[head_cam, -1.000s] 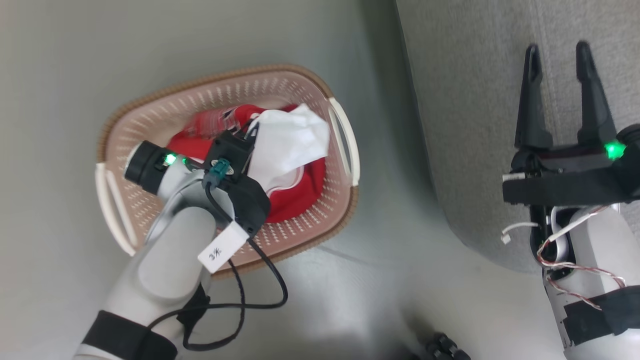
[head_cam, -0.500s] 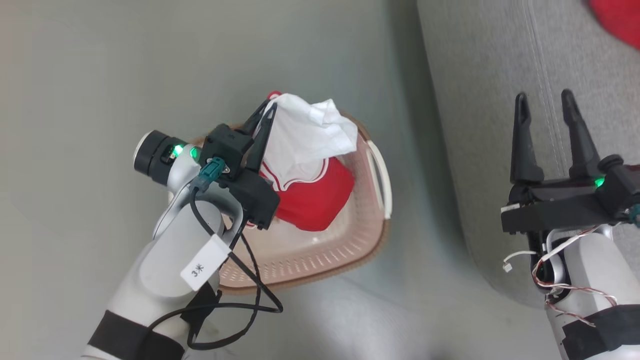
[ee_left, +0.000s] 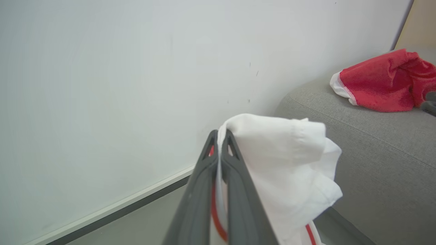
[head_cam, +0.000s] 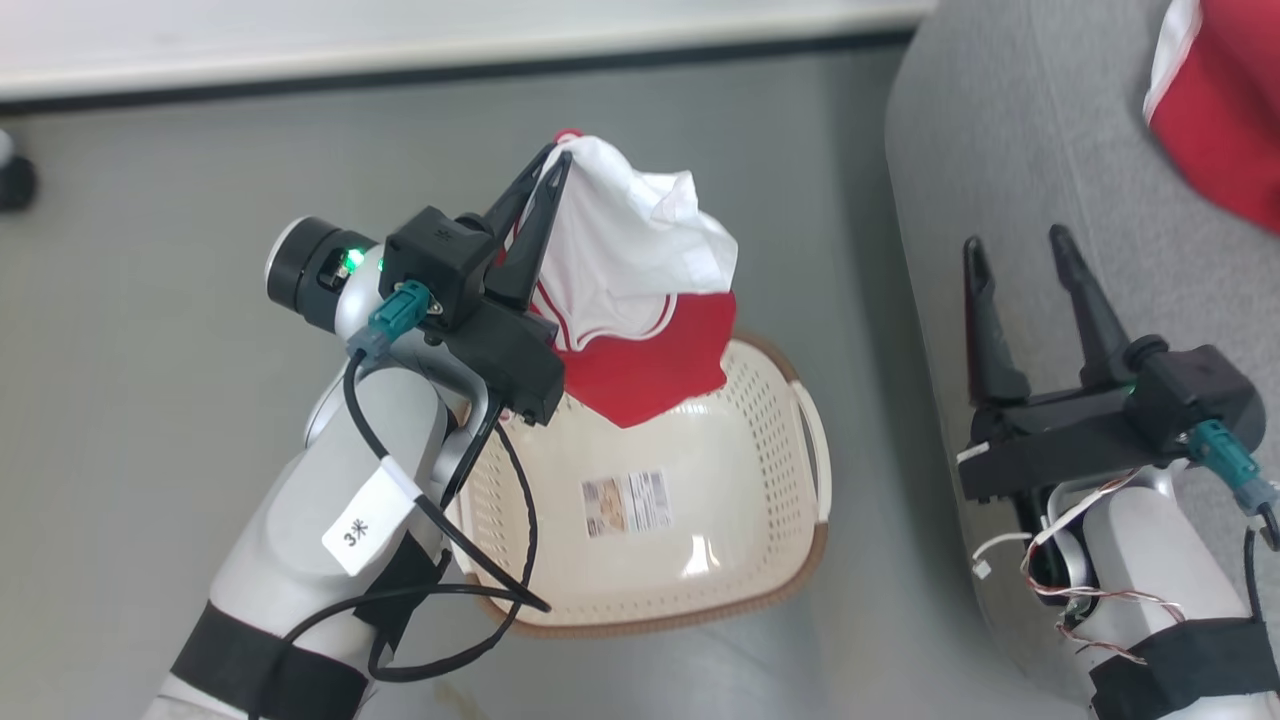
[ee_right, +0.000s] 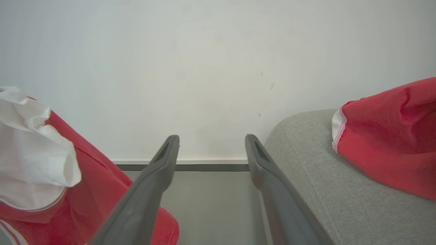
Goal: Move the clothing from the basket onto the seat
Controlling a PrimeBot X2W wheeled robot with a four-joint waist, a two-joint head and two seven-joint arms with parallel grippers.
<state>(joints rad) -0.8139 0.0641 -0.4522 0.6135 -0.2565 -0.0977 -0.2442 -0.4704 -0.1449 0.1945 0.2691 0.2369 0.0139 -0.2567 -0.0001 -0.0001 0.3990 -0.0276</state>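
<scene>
My left gripper (head_cam: 555,158) is shut on a red and white jersey (head_cam: 640,300) and holds it in the air above the cream basket (head_cam: 770,560), whose inside is bare except for a label. In the left wrist view the left gripper (ee_left: 221,134) pinches the white cloth of the jersey (ee_left: 286,160). A red garment (head_cam: 1220,120) with a white edge lies on the grey seat (head_cam: 1010,130) at the right. My right gripper (head_cam: 1015,245) stands open over the seat's edge with nothing between its fingers. The right wrist view shows the right gripper (ee_right: 211,139), the jersey (ee_right: 37,160) at left and the red garment (ee_right: 391,136) on the seat (ee_right: 306,177).
The basket stands on grey floor (head_cam: 150,330) between my left arm and the seat. A white wall with a dark baseboard (head_cam: 450,65) runs along the far side. A black cable (head_cam: 470,600) loops off my left forearm over the basket's near rim.
My left gripper has lifted the jersey up out of the basket, which now lies bare. The head camera has shifted, bringing the wall and the red garment on the seat into view.
</scene>
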